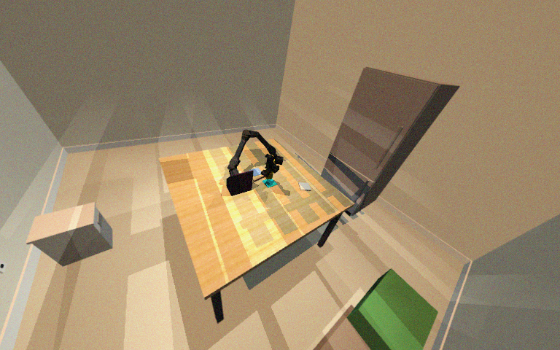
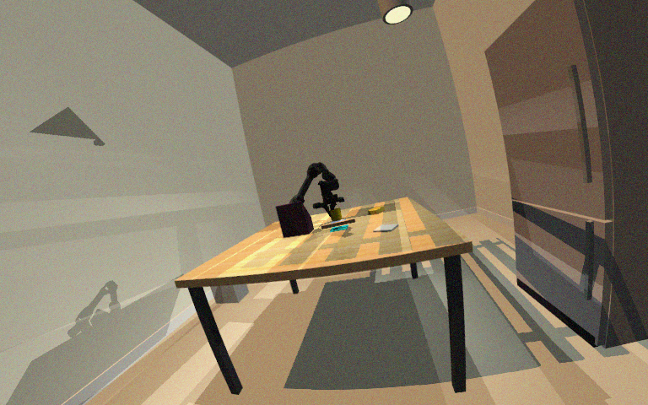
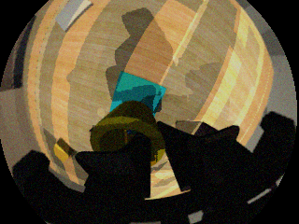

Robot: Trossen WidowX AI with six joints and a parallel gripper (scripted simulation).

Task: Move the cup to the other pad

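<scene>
My gripper (image 1: 268, 172) (image 2: 332, 210) (image 3: 152, 125) is shut on the wall of the yellow cup (image 1: 269, 176) (image 2: 337, 214) (image 3: 136, 109). The cup is held above the table and looks about upright. In the wrist view it covers the near part of the cyan pad (image 1: 270, 184) (image 2: 339, 229) (image 3: 133, 83). The blue pad (image 1: 257, 171) lies behind, on the arm's side. Small spots of blue and orange show inside the cup; the marbles cannot be made out clearly.
A low brown bar (image 1: 259, 179) (image 2: 348, 222) lies between the pads, close below the cup. A dark box (image 1: 240, 183) (image 2: 294, 220) stands beside the arm. A pale flat block (image 1: 304, 187) (image 2: 386, 228) (image 3: 72, 14) and a yellow block (image 2: 375, 210) (image 3: 62, 151) lie on the table.
</scene>
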